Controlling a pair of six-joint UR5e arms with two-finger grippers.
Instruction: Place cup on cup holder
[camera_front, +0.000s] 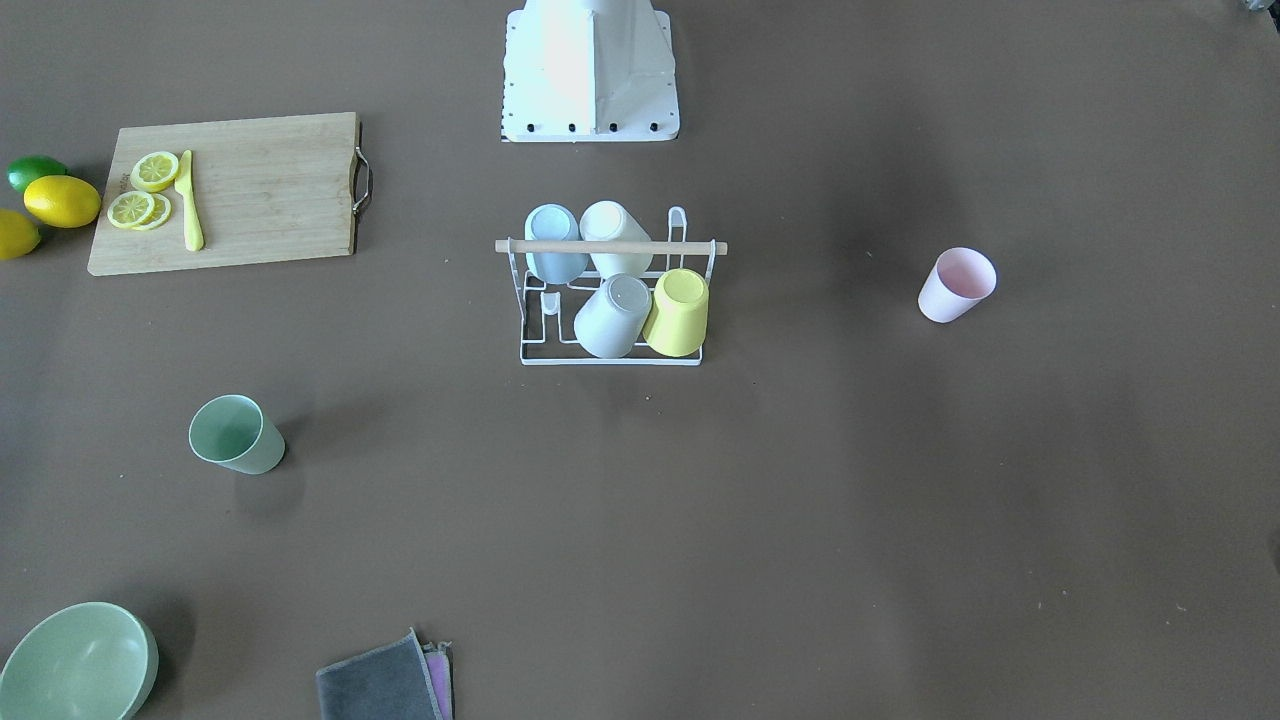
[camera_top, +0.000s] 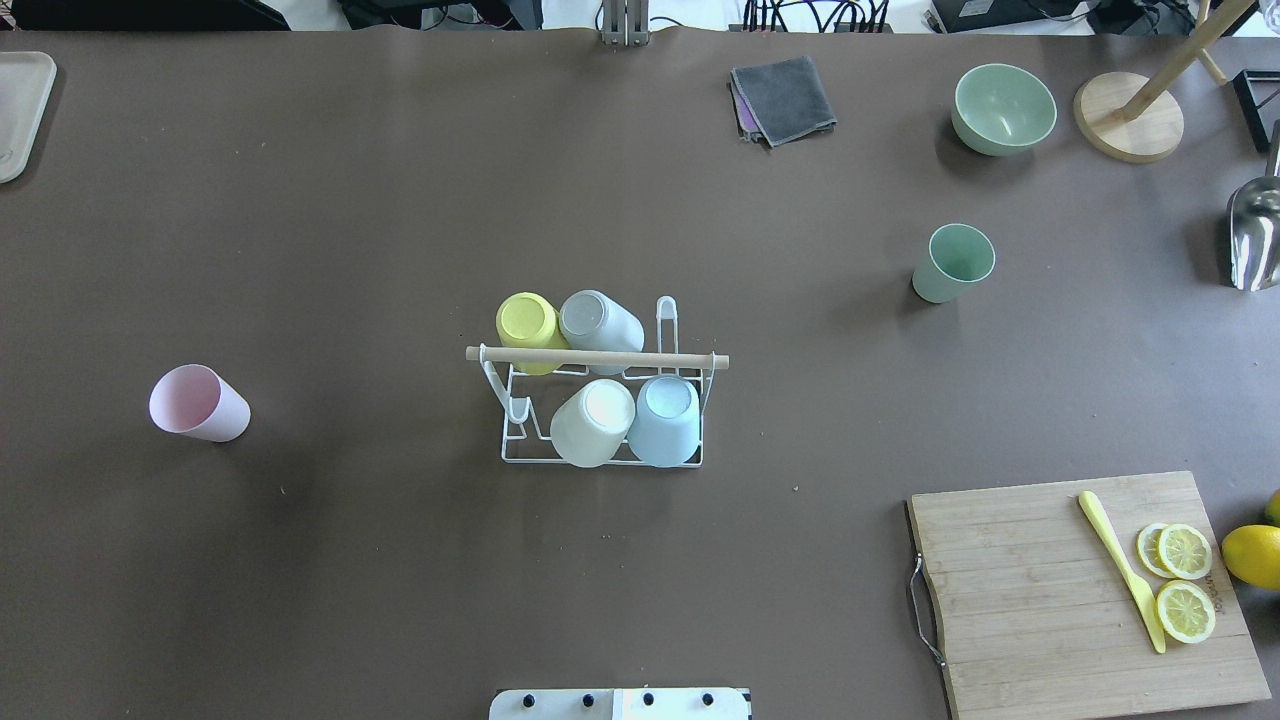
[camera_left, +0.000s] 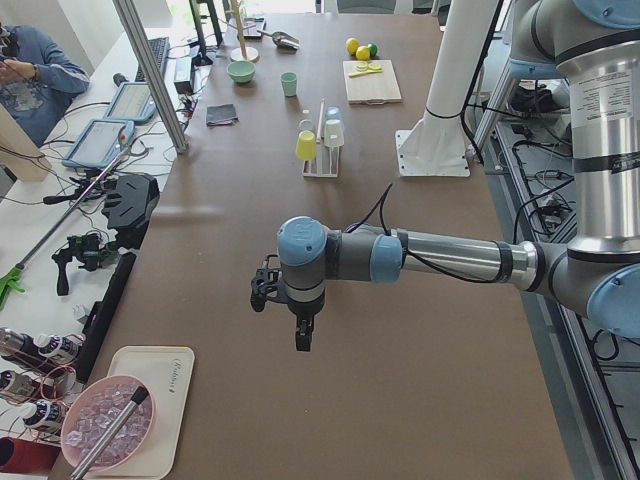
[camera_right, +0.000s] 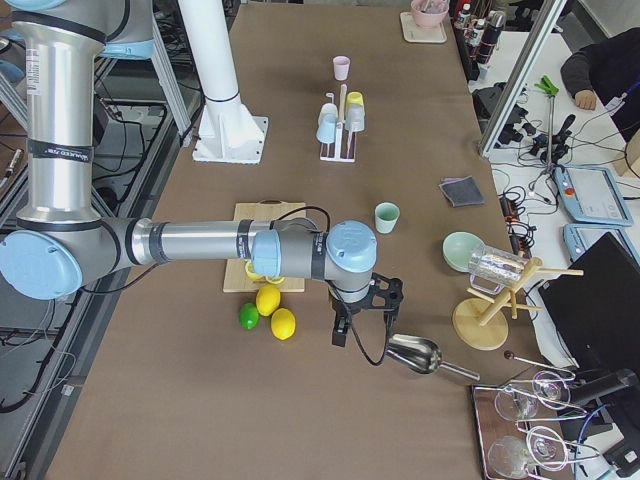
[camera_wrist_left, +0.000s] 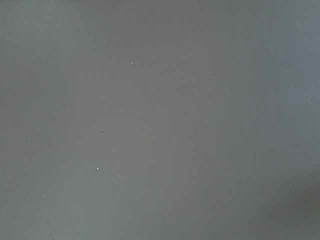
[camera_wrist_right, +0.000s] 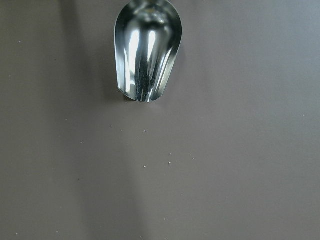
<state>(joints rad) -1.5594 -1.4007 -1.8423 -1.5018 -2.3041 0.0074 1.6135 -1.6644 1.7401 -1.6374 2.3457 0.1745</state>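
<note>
Cup holder (camera_top: 600, 357) sits mid-surface, w/ four cups upside-down on its prongs: yellow cup (camera_top: 527, 320) and grey cup (camera_top: 598, 318) on the far row, white cup (camera_top: 592, 422) and blue cup (camera_top: 667, 420) on the row nearer the robot. Two prongs are bare, one per row, at opposite ends. Two cups stand loose and upright on the surface (camera_top: 400, 200): pink cup (camera_top: 198, 403) well off to the robot's left, green cup (camera_top: 953, 262) well off to its right, near the green bowl (camera_top: 1003, 108). Neither is touched. Left hand (camera_left: 302, 338) hangs over bare surface toward the left end, well apart from the pink cup; its wrist cam shows only brown. Right hand (camera_right: 340, 332) hangs by the metal scoop (camera_wrist_right: 148, 50) at the right end, past the cutting board (camera_top: 1030, 600) and lemons (camera_top: 1255, 555). Both hands show in side views only, so can't tell if either is released or clenched; no cup seen at either. Judgement: approx two-thirds done if all six spots get filled. For the next cup nothing's begun: reach, grasp, flip, seat on a bare prong all left. Which cup goes next: can't tell.
</note>
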